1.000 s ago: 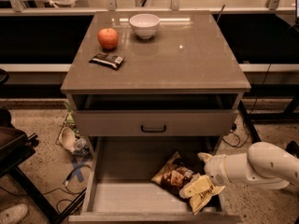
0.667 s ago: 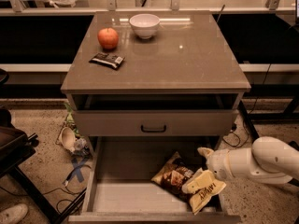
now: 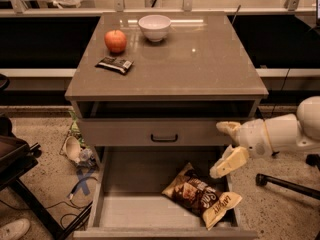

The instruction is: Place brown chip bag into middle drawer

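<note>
The brown chip bag (image 3: 200, 195) lies flat on the pale floor of the pulled-out middle drawer (image 3: 131, 205), in its right half, with one tan end near the front right corner. My gripper (image 3: 226, 146) hangs open and empty above the drawer's right wall, up and to the right of the bag and apart from it. One finger (image 3: 229, 162) points down toward the bag and the other (image 3: 227, 128) sits by the panel above. My white arm (image 3: 280, 133) comes in from the right.
A partly open drawer's front with a black handle (image 3: 164, 138) sits just above the open drawer. On the cabinet top (image 3: 210, 64) are an apple (image 3: 115, 40), a white bowl (image 3: 154, 26) and a small black wrapper (image 3: 114, 64). Floor clutter (image 3: 75, 150) lies left; a black bar (image 3: 286, 183) lies right.
My gripper has moved up, away from the chip bag. The bag stays lying in the drawer.
</note>
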`<state>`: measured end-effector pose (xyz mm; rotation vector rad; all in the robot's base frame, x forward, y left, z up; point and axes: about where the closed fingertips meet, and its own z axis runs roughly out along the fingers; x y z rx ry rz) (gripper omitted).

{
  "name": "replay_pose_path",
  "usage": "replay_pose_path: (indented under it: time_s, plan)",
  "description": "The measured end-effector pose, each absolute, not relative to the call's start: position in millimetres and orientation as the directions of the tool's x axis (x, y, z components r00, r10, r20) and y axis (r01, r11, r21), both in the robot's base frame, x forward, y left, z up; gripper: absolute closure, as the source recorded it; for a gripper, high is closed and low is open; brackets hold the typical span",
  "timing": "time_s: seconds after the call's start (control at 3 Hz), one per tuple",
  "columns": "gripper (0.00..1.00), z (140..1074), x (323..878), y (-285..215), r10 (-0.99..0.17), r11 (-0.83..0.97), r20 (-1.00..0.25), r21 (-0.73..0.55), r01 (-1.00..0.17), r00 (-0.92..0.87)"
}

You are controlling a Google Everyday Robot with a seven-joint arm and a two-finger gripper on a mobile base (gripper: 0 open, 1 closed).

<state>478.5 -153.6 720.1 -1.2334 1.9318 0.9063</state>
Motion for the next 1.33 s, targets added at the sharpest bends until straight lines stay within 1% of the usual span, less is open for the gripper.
replay_pose_path:
  time_s: [0.67,1.0,1.33]
  plan:
    - [0.0,868.7,484.1,-144.2,-0.527,0.351,-0.816,0.045,-0.935,-0.237]
    - [0.0,922.7,498.9,-138.5,-0.498,0.419,-0.851,-0.067,-0.906,-0.167]
    - [0.0,941.2,515.9,-144.8,-0.442,0.508,-0.889,-0.139,-0.85,-0.119]
